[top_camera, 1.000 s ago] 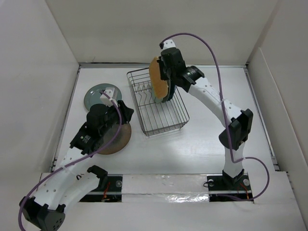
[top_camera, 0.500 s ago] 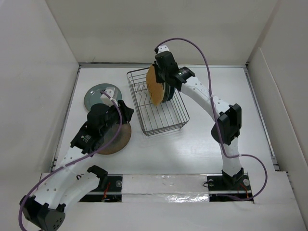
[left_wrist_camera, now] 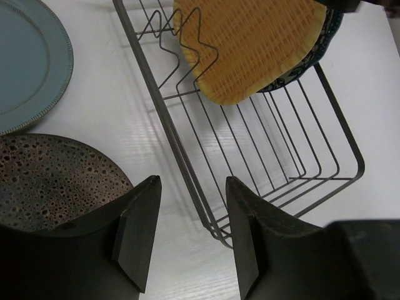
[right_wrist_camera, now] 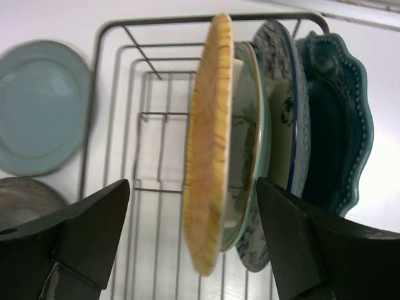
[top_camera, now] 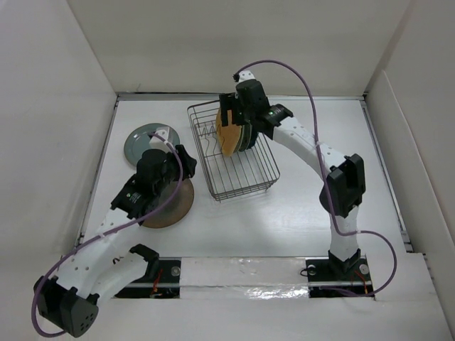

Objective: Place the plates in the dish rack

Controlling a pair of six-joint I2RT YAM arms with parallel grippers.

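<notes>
The right gripper hangs over the far end of the rack, its jaws spread wide on either side of the tan plate without touching it; that plate stands on edge in the rack, with a green plate, a blue-and-white plate and a teal plate upright behind it; the left gripper is open and empty over the far rim of the brown plate, near the left side of the rack; a pale blue plate lies flat toward the far left corner.

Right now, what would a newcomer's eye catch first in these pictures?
The tan plate stands on edge in the rack, at the end of a row of plates, with the open right gripper astride it. Left of the rack, a grey-green plate and a brown plate lie flat on the table.
</notes>
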